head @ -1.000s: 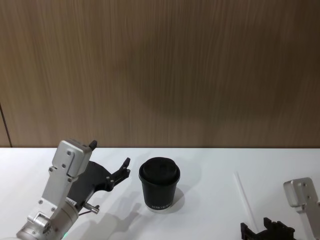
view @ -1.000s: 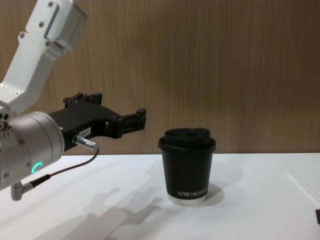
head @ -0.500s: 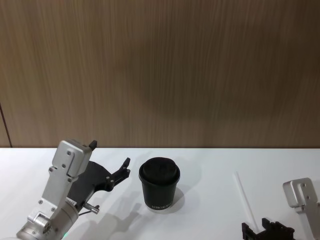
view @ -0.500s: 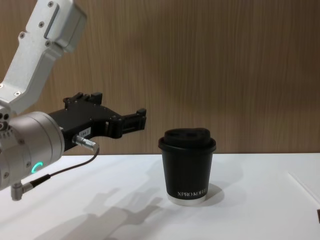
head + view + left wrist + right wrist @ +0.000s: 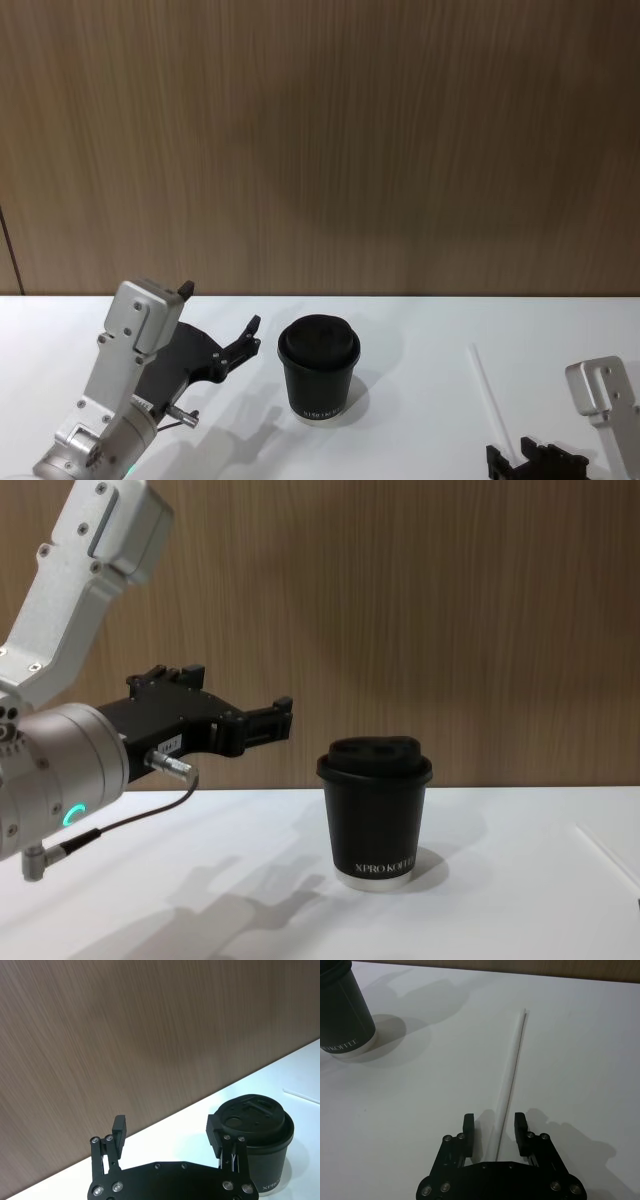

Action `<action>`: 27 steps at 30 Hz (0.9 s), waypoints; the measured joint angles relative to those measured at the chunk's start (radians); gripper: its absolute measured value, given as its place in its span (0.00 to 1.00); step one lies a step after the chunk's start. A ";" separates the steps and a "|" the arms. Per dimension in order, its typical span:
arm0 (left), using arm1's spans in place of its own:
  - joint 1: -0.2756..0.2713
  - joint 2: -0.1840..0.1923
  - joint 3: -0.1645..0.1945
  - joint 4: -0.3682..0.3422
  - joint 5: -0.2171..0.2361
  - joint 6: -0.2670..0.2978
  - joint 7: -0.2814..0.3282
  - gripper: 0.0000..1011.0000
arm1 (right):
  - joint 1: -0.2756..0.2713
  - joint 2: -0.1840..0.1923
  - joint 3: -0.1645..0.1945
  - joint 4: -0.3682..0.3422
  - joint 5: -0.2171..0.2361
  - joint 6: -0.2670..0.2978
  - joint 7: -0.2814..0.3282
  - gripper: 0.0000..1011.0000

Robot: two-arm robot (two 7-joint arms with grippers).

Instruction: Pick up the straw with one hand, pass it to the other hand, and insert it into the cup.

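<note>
The thin straight white straw (image 5: 512, 1065) lies flat on the right side of the white desk (image 5: 420, 350). Its near end runs between the fingers (image 5: 468, 1127) of the all-black blocky right gripper (image 5: 494, 1127), low at the desk's near right edge. Those fingers are spread and clamp nothing. The long-fingered black left gripper (image 5: 167, 1130), on a silver wrist, hangs above the desk's left part beside the cup, wide open and empty. The small black paper cup (image 5: 319, 375) stands upright near the desk's middle with its domed lid (image 5: 252, 1115) on, so its contents are hidden.
</note>
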 joint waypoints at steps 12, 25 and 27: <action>0.000 0.000 0.000 0.000 0.000 0.000 0.000 0.99 | 0.000 0.000 0.000 0.000 0.000 0.000 0.000 0.41; 0.000 0.000 0.000 0.000 0.000 0.000 0.000 0.99 | 0.000 0.000 0.000 0.000 0.000 0.000 0.000 0.32; 0.000 0.000 0.000 0.000 0.000 0.000 0.000 0.99 | 0.000 0.000 0.000 0.000 0.000 0.000 0.000 0.31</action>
